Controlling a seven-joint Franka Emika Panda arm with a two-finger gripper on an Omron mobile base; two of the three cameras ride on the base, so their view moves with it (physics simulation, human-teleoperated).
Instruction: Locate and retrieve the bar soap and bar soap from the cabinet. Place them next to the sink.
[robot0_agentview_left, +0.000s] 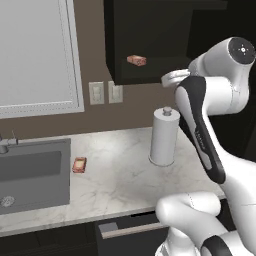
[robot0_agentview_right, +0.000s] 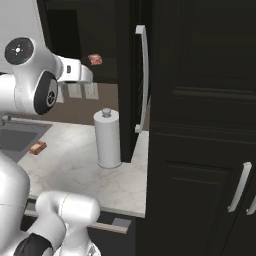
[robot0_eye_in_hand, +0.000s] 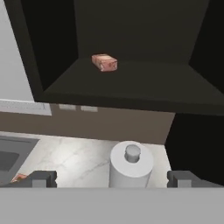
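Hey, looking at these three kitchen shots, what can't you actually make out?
- Soap on the counter: hand view, mostly hidden behind the left finger.
- Sink: left base view, cut off by the left edge; in the hand view just a corner shows.
- Cabinet interior: dark, upper part cut off by the top edge in every view.
- Soap on the shelf: too small for surface detail in the two base views.
- Drawer: partly hidden by the arm.

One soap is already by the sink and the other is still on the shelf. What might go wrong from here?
1. The soap sits well back on the cabinet shelf; the open hand may nudge it deeper rather than grip it.
2. The paper towel roll stands just below the shelf, so the arm might topple it when it comes down.
3. The second drop might bump the soap by the sink.
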